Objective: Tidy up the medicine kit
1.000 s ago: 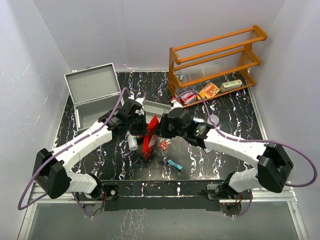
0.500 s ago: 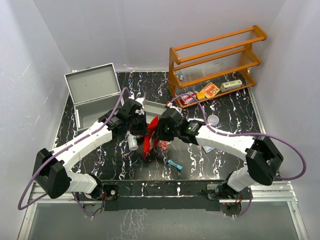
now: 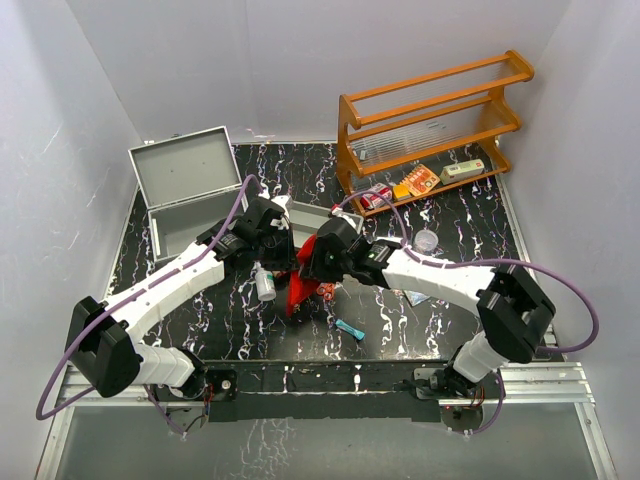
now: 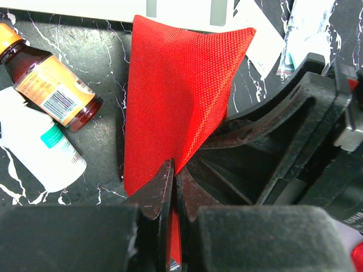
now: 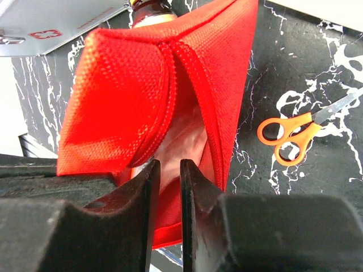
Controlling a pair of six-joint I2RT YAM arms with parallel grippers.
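Marble table (image 3: 470, 215), left hand (image 4: 173, 173) (image 5: 168, 169) tight on pouch (image 4: 176, 85)

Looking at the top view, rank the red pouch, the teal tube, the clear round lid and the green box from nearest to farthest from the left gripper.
From the left gripper:
1. red pouch, clamped in it, at centre.
2. teal tube, toward the near edge, to the right.
3. round lid, farther right.
4. green box, on the rack bottom shelf, far right.

red cross mark (image 5: 45, 34) on grey case (image 5: 74, 16)
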